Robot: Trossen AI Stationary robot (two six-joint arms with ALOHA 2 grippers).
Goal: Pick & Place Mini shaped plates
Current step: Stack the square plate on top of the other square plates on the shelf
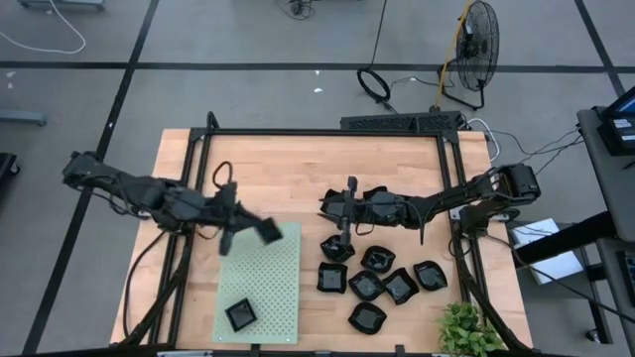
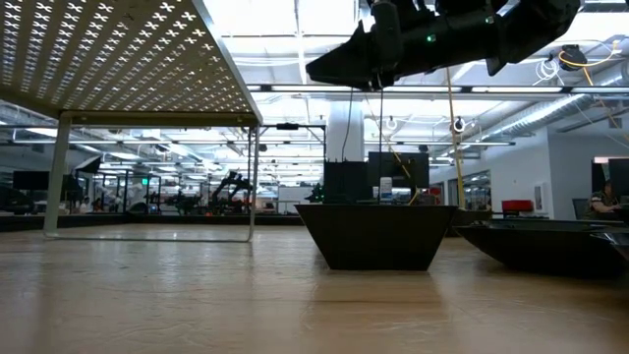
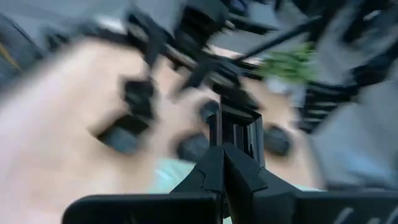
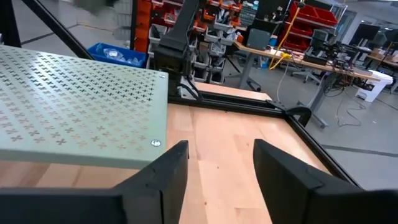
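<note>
1. So far, going by the high view, one mini shaped plate [image 1: 240, 315] sits on the pale green mat [image 1: 273, 273], near the mat's front edge, and I count about seven more plates [image 1: 382, 283] clustered on the bare bench [image 1: 288, 169] toward its front right corner, so most of the job looks left to do. The left gripper [image 1: 266, 230] hangs over the mat's back corner, smeared by motion, and I see a plate in it. The right gripper [image 1: 340, 238] points almost level over the back edge of the cluster.

2. Level with the bench, the low view shows a square black plate [image 2: 374, 236] resting on the wood and another at the right edge, with a dark arm above them; the raised mat fills the upper left.

3. From the left wrist, everything is blurred; the fingers [image 3: 233, 171] appear pressed together on the edge of a black plate, and dark plates show vaguely on the wood beyond.

4. From the right wrist, the fingers [image 4: 165, 171] stand spread apart and empty over bare wood, beside the mat's edge. No plate shows here.
</note>
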